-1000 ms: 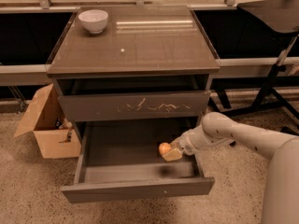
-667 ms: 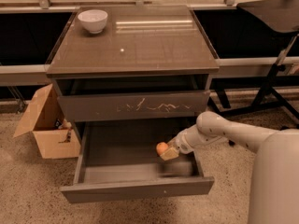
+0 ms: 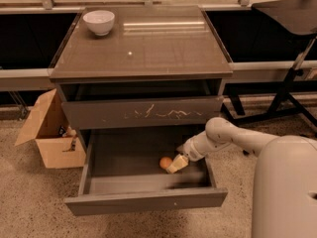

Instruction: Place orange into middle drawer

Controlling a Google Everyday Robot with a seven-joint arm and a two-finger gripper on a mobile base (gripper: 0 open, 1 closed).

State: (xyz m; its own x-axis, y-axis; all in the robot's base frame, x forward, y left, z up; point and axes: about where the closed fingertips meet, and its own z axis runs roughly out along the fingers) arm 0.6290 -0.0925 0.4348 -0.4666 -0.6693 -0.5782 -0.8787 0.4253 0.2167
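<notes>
One gripper (image 3: 175, 165): reaching into the middle drawer (image 3: 146, 201), near its right wall; it holds nothing.
One orange (image 3: 165, 162): lying against the gripper, on the side toward the cardboard box (image 3: 49, 133).
One middle drawer: standing pulled out, bare floor stretching toward that box.
One bowl (image 3: 98, 22): sitting at the cabinet top's back corner.

Orange (image 3: 165, 162) in mid drawer (image 3: 148, 201), tool (image 3: 175, 165) just R of it

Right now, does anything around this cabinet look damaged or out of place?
Only the upper grey-brown drawer front looks damaged: pale scratch marks cross its middle. The robot's gripper sits inside the open grey-brown middle drawer below, beside the small round orange fruit.
</notes>
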